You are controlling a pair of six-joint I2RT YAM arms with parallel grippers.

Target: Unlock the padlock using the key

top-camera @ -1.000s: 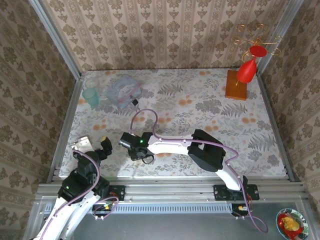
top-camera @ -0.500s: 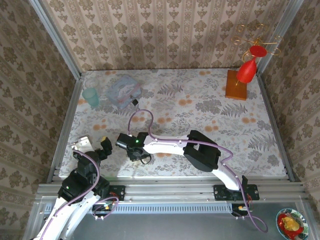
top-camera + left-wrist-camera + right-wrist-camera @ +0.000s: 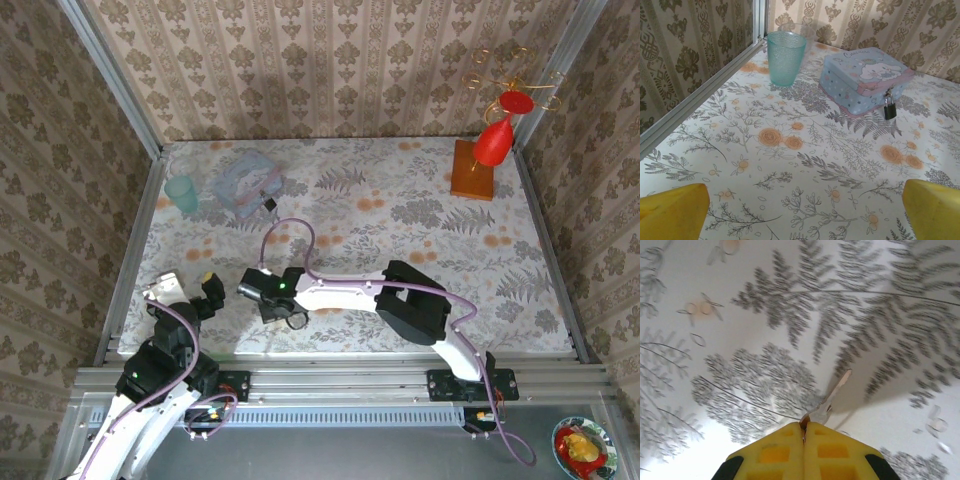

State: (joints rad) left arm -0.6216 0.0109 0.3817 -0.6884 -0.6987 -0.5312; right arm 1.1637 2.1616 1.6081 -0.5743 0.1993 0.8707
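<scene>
The padlock is a tiny dark lock hanging on the front of the pale blue tin, which stands at the back left of the table; the padlock shows there at the tin's near corner. My right gripper is shut on the head of a small silver key, whose blade points away over the tablecloth. In the top view the right gripper hangs low over the front left of the table, well short of the tin. My left gripper is open, its yellow pads wide apart, facing the tin from the near left.
A teal plastic cup stands left of the tin near the left wall rail. A wooden stand with a red ornament is at the back right. The flowered cloth between my grippers and the tin is bare.
The right arm swung slightly left half a second ago and has come back to about where it was, and its gripper has just closed on the key. The left arm has not moved.
</scene>
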